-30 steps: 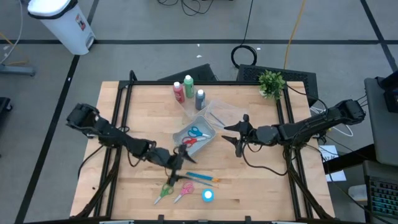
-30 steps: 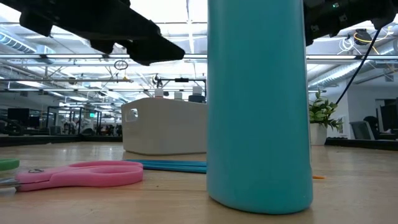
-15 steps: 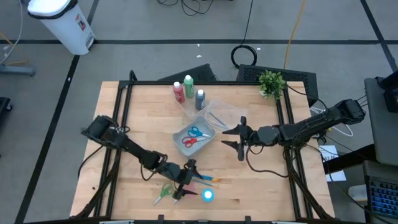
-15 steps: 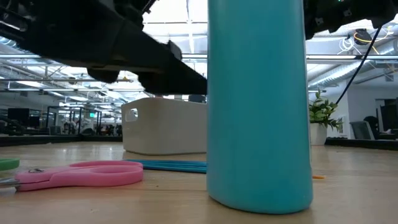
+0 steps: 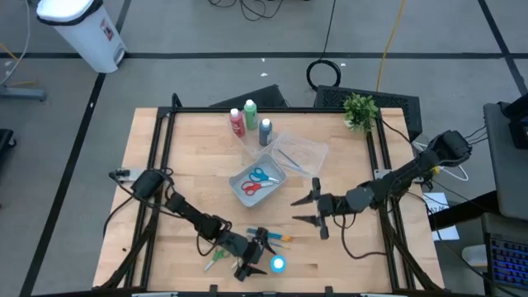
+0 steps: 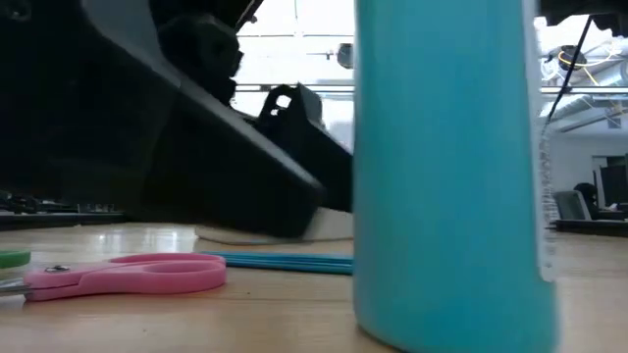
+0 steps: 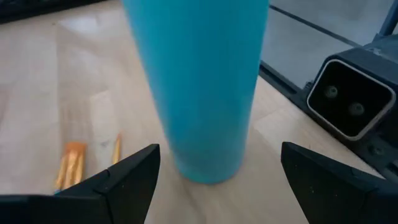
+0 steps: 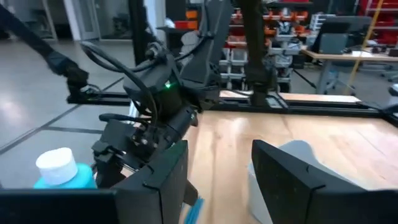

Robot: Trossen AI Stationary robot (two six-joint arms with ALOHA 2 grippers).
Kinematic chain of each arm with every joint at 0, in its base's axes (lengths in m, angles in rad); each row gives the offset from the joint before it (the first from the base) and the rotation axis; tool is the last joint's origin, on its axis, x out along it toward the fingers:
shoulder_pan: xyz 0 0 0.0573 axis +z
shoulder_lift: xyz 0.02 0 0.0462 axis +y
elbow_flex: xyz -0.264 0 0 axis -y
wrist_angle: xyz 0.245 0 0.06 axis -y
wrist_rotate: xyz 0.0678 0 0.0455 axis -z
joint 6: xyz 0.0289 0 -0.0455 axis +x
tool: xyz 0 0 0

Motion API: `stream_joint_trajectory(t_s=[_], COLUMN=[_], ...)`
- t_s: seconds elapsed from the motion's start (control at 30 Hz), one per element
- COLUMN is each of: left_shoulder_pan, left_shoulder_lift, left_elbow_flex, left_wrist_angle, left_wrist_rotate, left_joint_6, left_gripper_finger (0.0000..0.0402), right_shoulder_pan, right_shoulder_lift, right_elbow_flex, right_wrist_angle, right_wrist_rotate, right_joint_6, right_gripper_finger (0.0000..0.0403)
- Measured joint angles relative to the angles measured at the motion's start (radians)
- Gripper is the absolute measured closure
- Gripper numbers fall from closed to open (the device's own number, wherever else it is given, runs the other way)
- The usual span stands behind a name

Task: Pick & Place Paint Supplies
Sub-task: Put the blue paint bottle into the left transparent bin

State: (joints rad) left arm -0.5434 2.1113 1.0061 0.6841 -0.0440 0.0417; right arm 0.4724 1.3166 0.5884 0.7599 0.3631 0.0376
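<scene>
The light blue bottle (image 5: 276, 264) with a white cap stands near the table's near edge. It fills the low view as a blue column (image 6: 446, 167). My left gripper (image 5: 262, 257) is open and low at the bottle. In its wrist view its fingers (image 7: 219, 148) stand on either side of the bottle's lower body (image 7: 202, 93). Pink scissors (image 6: 128, 275), green scissors (image 5: 216, 256) and blue brushes (image 5: 276, 239) lie flat on the wood beside it. My right gripper (image 5: 299, 209) hovers open right of the white tub (image 5: 260, 181), which holds red and blue scissors. My left gripper comes at the light blue bottle level from the table's left, one finger (image 7: 134, 177) close beside its lower body (image 7: 180, 149) and the other (image 7: 323, 174) farther off. I cannot tell whether either finger touches it. The bottle stands on the table.
Red (image 5: 238, 122), green (image 5: 250, 111) and grey (image 5: 266, 132) bottles stand near the far edge. A clear plastic tub (image 5: 297, 153) lies behind the white tub. A potted plant (image 5: 360, 110) stands at the far right corner. The low-view camera housing (image 7: 351, 99) sits just past the bottle.
My left gripper has moved from beside the white tub toward the near edge and down, ending with its open fingers around the light blue bottle. The bottle has shifted a little in the low view. My right gripper has drifted toward the near edge, still open.
</scene>
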Motion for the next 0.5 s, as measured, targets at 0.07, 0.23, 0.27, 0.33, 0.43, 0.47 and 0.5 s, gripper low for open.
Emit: stream_joint_trajectory(t_s=[0.07,0.23,0.27,0.33,0.43,0.47,0.5], left_shoulder_pan=[-0.001,0.0,0.0,0.001,0.001,0.002,0.004], left_shoulder_lift=[0.021,0.053,0.057,0.059,0.059,0.059,0.059], left_elbow_flex=[0.023,0.077,0.088,0.102,0.121,0.127,0.131], left_wrist_angle=[0.002,-0.005,0.002,0.017,0.026,0.026,0.026], left_wrist_rotate=[0.0,-0.007,-0.008,-0.009,-0.008,-0.008,-0.009], left_joint_6=[0.002,-0.014,-0.021,-0.028,-0.069,-0.086,-0.1], left_gripper_finger=[0.0062,0.0062,0.0062,0.0062,0.0062,0.0062,0.0062], right_shoulder_pan=[0.017,0.034,0.036,0.043,0.047,0.047,0.051], right_shoulder_lift=[0.022,0.063,0.071,0.075,0.074,0.074,0.074], right_elbow_flex=[0.0,0.0,0.0,0.0,0.0,0.0,0.0], right_wrist_angle=[0.03,0.081,0.084,0.082,0.078,0.074,0.075], right_wrist_rotate=[0.001,0.009,0.009,0.008,0.009,0.008,0.008], right_joint_6=[-0.005,0.004,0.008,0.03,0.057,0.058,0.059], right_gripper_finger=[0.0234,0.0234,0.0234,0.0234,0.0234,0.0234,0.0234])
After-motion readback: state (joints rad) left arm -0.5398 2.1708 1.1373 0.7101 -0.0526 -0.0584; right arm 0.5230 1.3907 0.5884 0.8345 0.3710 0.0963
